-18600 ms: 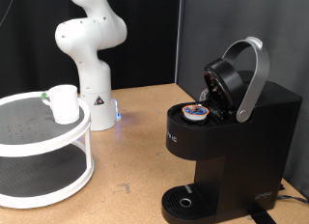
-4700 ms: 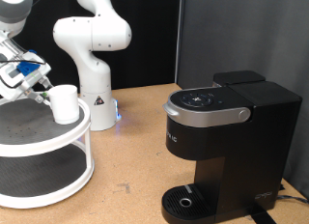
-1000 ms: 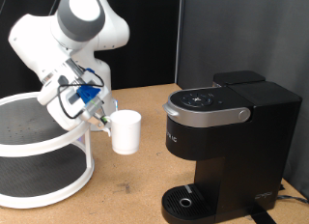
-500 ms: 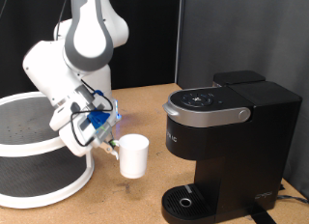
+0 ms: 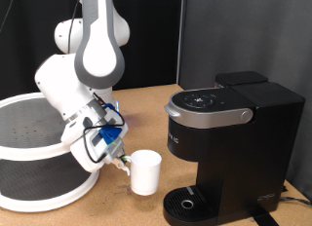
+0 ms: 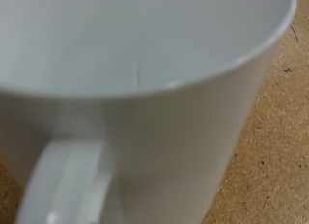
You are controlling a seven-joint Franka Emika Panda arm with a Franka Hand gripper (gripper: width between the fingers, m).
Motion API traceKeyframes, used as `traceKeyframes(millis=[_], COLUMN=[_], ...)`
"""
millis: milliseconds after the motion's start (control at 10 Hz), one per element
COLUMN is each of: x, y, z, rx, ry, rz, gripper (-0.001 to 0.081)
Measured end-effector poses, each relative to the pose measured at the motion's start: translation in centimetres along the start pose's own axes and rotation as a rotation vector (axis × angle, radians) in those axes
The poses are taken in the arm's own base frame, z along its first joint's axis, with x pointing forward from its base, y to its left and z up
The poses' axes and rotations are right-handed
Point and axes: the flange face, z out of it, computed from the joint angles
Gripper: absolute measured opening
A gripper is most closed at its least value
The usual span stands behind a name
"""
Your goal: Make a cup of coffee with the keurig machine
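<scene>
The small white cup (image 5: 145, 171) hangs low over the table, just left of the round drip tray (image 5: 184, 204) at the base of the black keurig machine (image 5: 229, 138). The machine's lid is shut. My gripper (image 5: 123, 163) is shut on the cup's handle, on the side away from the machine. In the wrist view the cup (image 6: 154, 108) fills the frame, with its handle (image 6: 58, 181) close to the camera; my fingers do not show there.
A white two-tier round shelf (image 5: 29, 153) stands at the exterior view's left, with the white arm (image 5: 83, 80) bent over beside it. The wooden table (image 5: 117, 211) shows in front of the shelf and behind the machine.
My gripper has carried the cup down and to the right, from beside the shelf to just left of the machine's drip tray. The machine has not moved.
</scene>
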Motion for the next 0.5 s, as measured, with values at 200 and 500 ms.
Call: traceKeyframes(millis=[200,500], x=[0.87,1.12], y=[-0.72,-1.33], z=[0.57,1.0], rx=[0.015,0.031], ry=[0.002,-0.013], rz=[-0.017,-0.04], gripper=[0.007,0.007])
